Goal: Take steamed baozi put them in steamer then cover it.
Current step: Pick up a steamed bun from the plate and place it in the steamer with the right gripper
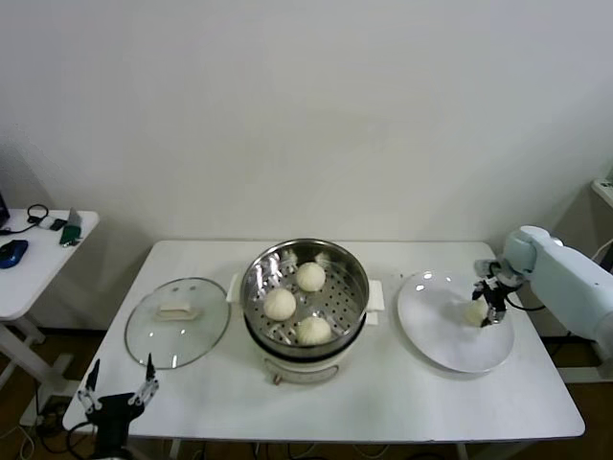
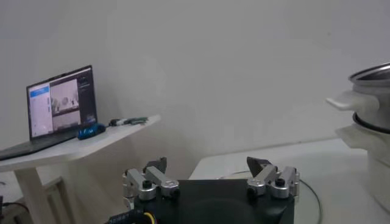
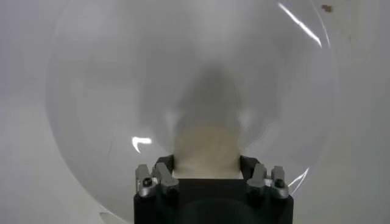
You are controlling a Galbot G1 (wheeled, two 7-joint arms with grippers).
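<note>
The steel steamer [image 1: 356, 266] stands mid-table on its cream base and holds three steamed baozi [image 1: 309, 276], [image 1: 280, 304], [image 1: 313, 331] on the perforated tray. The steamer's side also shows in the left wrist view [image 2: 375, 79]. The fourth baozi [image 1: 476, 311] is over the white plate [image 1: 441, 335] at the right. My right gripper [image 1: 488, 302] is shut on it. In the right wrist view this baozi [image 3: 206, 146] fills the gap between the jaws of the right gripper [image 3: 206, 164], above the plate [image 3: 97, 91]. My left gripper [image 1: 122, 376] is parked open and empty at the table's front left corner [image 2: 207, 164].
The round glass lid [image 1: 177, 321] with a cream handle lies flat on the table left of the steamer. A small white side table [image 1: 38, 259] with small items stands further left, and a laptop [image 2: 61, 103] sits on it in the left wrist view.
</note>
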